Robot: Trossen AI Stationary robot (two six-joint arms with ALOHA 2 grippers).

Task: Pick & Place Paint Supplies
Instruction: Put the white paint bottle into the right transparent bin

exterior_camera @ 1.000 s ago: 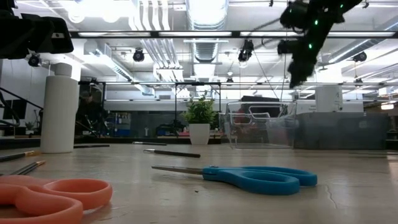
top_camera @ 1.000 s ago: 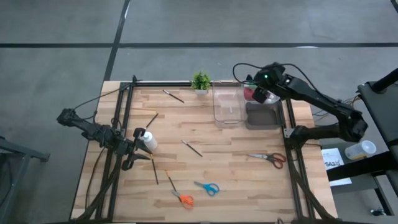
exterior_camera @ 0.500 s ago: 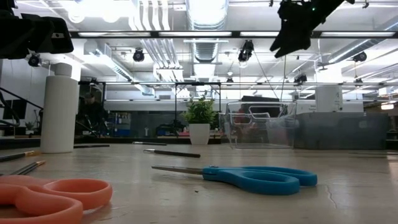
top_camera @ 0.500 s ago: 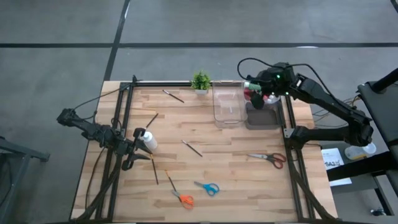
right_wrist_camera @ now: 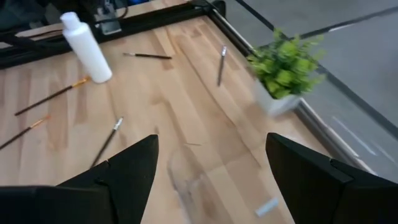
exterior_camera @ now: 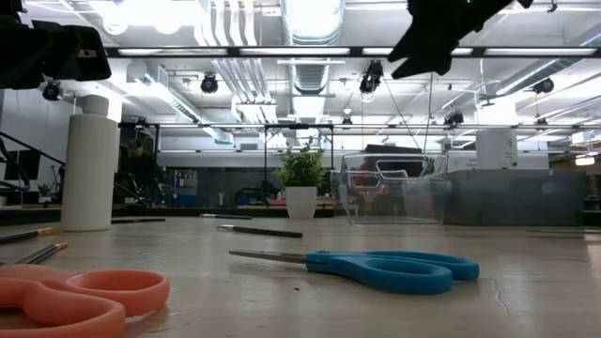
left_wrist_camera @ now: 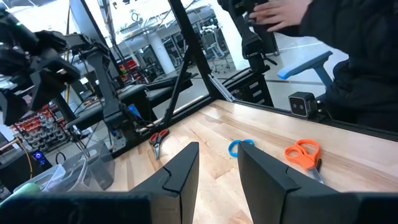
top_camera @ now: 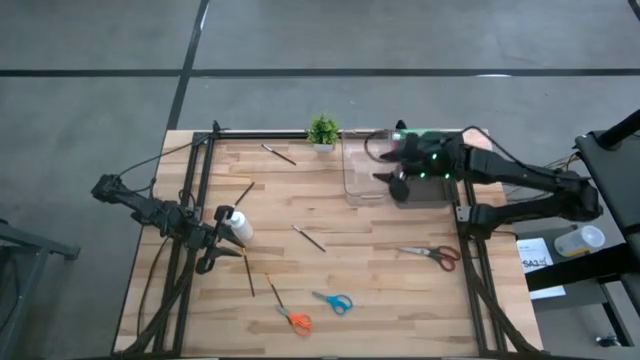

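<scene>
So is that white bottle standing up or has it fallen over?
Standing up. The white bottle rests on its base on the table, cap on top; the right wrist view shows the same.

Between the right gripper's (right_wrist_camera: 211, 171) spread fingers (right_wrist_camera: 127, 168) lies wooden table (right_wrist_camera: 143, 93): 1 upright white bottle (right_wrist_camera: 86, 47), scattered brushes (right_wrist_camera: 147, 56), a potted plant (right_wrist_camera: 283, 71) nearby.

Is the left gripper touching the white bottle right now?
Cannot tell. In the high view the left gripper sits right against the white bottle with no visible gap, but no contact shows plainly either; the left wrist view does not show the bottle at all.
</scene>
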